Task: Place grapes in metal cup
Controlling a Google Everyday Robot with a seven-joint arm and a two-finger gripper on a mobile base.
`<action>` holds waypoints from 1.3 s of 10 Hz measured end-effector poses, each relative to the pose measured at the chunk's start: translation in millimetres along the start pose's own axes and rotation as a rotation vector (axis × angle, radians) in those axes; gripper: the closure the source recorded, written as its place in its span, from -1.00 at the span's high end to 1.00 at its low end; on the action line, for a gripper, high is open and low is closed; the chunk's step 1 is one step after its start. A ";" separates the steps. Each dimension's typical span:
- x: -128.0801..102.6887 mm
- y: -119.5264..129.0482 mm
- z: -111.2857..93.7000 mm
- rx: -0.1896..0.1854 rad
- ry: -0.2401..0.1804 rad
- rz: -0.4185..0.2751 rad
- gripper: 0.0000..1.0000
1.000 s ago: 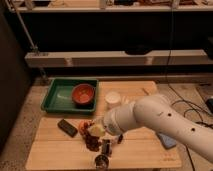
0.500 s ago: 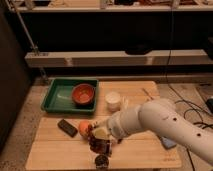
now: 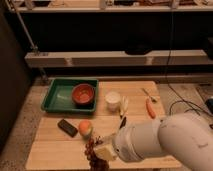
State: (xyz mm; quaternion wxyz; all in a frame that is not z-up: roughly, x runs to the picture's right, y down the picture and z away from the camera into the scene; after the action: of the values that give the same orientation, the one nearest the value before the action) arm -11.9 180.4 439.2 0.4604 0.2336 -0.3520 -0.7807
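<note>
The grapes (image 3: pixel 90 149), a dark reddish-purple cluster, hang at the tip of my gripper (image 3: pixel 101 152) near the table's front edge, just below the orange-yellow round fruit (image 3: pixel 85 128). The gripper is shut on the grapes. Its pale end and the big white arm (image 3: pixel 160 142) come in from the lower right. The metal cup is hidden, covered by the gripper and arm or below the frame's edge.
A green tray (image 3: pixel 57 97) at the back left holds an orange-red bowl (image 3: pixel 83 93). A white cup (image 3: pixel 113 100) stands mid-table. A black block (image 3: pixel 67 127) lies left of the fruit. A carrot (image 3: pixel 150 108) and a spoon (image 3: pixel 148 94) lie at the right.
The arm has come higher and nearer the table's front with the grapes. The metal cup, seen under the gripper before, is now covered.
</note>
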 end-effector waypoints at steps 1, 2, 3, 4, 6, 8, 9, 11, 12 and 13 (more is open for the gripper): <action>-4.1 -8.5 -5.9 0.003 -0.001 0.007 -1.00; -8.9 -11.9 -7.8 0.003 -0.001 0.016 -1.00; -10.4 -9.8 -6.0 0.002 -0.001 0.017 -1.00; -9.7 -2.9 -1.4 0.001 0.000 0.021 -1.00; -0.8 22.5 12.4 -0.005 0.003 0.031 -1.00; 8.3 54.7 33.9 -0.004 0.004 0.037 -1.00; 8.3 70.3 46.8 -0.002 0.005 0.039 -1.00; 11.6 94.7 63.5 -0.002 0.008 0.040 -1.00; 14.0 114.1 77.2 0.001 0.011 0.039 -1.00; 16.0 124.4 86.2 0.005 0.013 0.035 -1.00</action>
State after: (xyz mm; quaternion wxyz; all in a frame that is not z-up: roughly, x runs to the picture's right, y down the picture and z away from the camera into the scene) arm -9.9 154.3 589.1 0.4758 0.2335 -0.3552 -0.7700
